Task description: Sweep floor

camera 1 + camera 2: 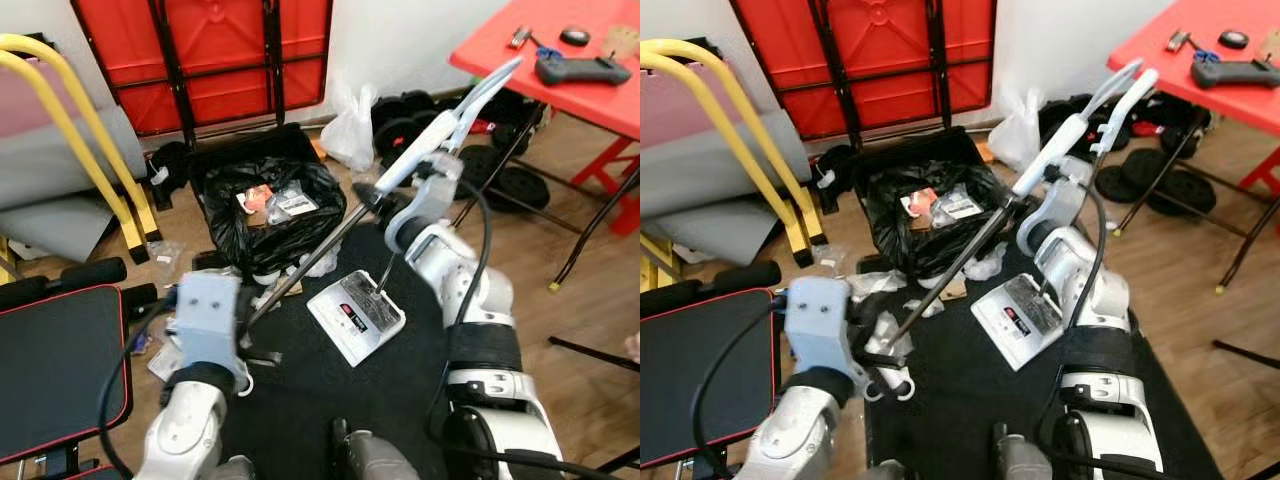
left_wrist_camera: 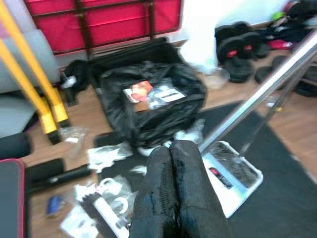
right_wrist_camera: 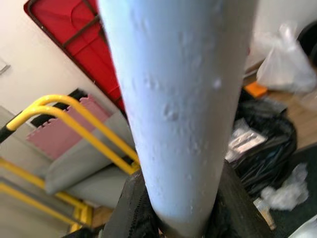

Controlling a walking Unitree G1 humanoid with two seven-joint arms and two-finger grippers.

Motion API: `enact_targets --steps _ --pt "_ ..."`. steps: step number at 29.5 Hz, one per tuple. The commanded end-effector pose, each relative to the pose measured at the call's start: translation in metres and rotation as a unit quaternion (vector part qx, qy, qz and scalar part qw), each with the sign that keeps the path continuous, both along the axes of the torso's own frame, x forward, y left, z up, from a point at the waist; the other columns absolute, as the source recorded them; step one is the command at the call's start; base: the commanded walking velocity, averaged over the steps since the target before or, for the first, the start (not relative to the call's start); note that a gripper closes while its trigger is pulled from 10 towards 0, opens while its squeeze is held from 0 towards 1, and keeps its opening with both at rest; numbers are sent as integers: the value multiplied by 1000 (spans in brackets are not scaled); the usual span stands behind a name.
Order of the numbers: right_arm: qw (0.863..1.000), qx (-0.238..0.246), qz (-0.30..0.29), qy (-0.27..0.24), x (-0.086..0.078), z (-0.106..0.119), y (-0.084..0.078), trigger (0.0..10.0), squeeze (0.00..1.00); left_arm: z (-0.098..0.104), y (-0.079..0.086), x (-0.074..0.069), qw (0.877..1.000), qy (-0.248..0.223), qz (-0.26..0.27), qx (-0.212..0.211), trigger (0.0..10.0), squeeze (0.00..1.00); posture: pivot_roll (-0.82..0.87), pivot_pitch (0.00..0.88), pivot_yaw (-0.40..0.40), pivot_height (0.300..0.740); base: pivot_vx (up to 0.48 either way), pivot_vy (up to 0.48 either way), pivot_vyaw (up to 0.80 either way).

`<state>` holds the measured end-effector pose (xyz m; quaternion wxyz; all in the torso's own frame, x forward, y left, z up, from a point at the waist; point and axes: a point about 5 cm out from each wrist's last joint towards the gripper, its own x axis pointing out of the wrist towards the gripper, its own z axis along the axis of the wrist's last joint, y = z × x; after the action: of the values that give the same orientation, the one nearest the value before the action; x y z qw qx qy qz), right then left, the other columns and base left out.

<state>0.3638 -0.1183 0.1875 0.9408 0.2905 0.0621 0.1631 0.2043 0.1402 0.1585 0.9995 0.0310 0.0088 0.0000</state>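
Observation:
A broom's metal pole [image 1: 310,255] slants from low on the left up to a pale blue grip [image 1: 1060,140]. My right gripper [image 1: 1023,198] is shut on that grip; in the right wrist view the grip [image 3: 178,99] stands between the black fingers [image 3: 131,213]. My left gripper [image 2: 173,148] is shut with its fingers pressed together, beside the pole's lower end [image 2: 205,141]. A white dustpan [image 1: 355,318] with a thin upright handle lies on the black mat [image 1: 330,400]. White crumpled litter [image 1: 875,285] lies at the mat's edge.
A black bin bag [image 1: 265,215] holding rubbish stands just beyond the mat. A red folded table [image 1: 200,50] leans on the wall, a red table [image 1: 560,50] stands at right, black weights [image 1: 520,180] under it. Yellow frame [image 1: 85,140] and black bench [image 1: 55,360] at left.

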Motion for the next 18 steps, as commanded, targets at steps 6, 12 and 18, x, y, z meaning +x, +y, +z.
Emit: enact_targets --steps 6,12,18 --pt "999 39 8 6 7 -3 10 10000 0 -2 25 -8 996 16 83 30 10000 0 -27 310 -39 740 0 0 0" --pt "999 27 -24 -6 20 -1 12 10000 0 -3 25 -13 996 26 80 38 10000 0 -22 326 -21 740 0 0 0" --pt "999 -3 -33 -28 27 4 18 10000 0 -1 26 -16 995 29 80 43 10000 0 -8 342 -19 740 0 0 0"
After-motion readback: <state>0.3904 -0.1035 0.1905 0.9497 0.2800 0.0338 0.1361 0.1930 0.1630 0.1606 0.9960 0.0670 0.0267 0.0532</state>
